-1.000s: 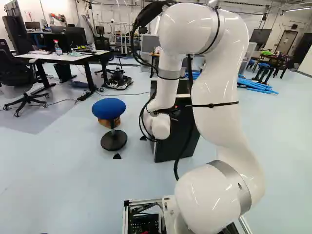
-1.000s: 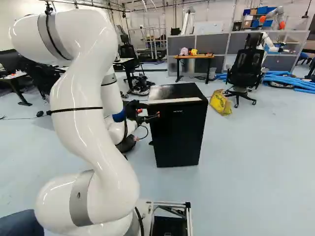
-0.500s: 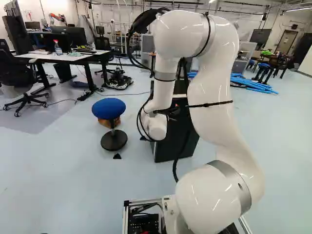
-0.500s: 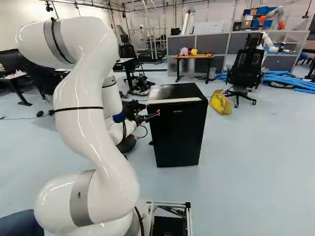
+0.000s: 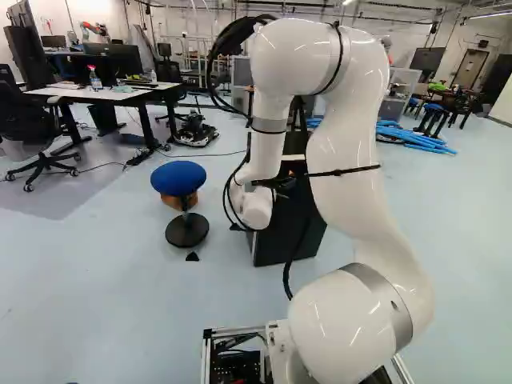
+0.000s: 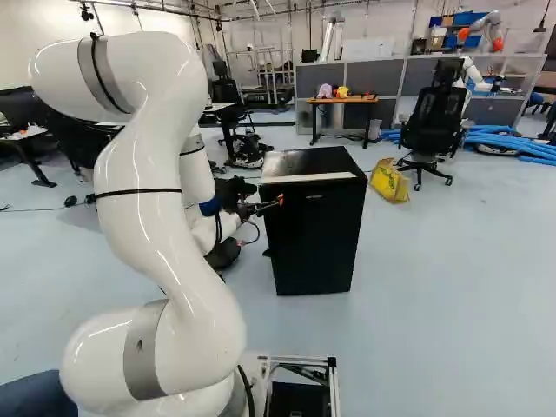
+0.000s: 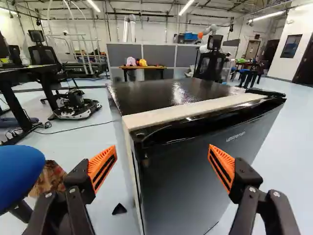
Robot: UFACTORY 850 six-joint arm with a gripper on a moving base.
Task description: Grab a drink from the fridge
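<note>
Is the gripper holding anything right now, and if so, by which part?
Nothing is held. The gripper is open, its orange pads wide apart, with the closed mini fridge's door ahead of them, ungripped.

White arm (image 6: pixel 165 252), grey bands (image 6: pixel 139 352), black cables (image 5: pixel 234 34), black hand (image 6: pixel 275 202), orange pads (image 7: pixel 101 168)

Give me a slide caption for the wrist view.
Open gripper facing a black fridge, blue stool nearby.

Bright overhead light comes from ceiling lamps (image 5: pixel 490 14), upper right in the left base view. Glare streaks the fridge top (image 7: pixel 179 93).
</note>
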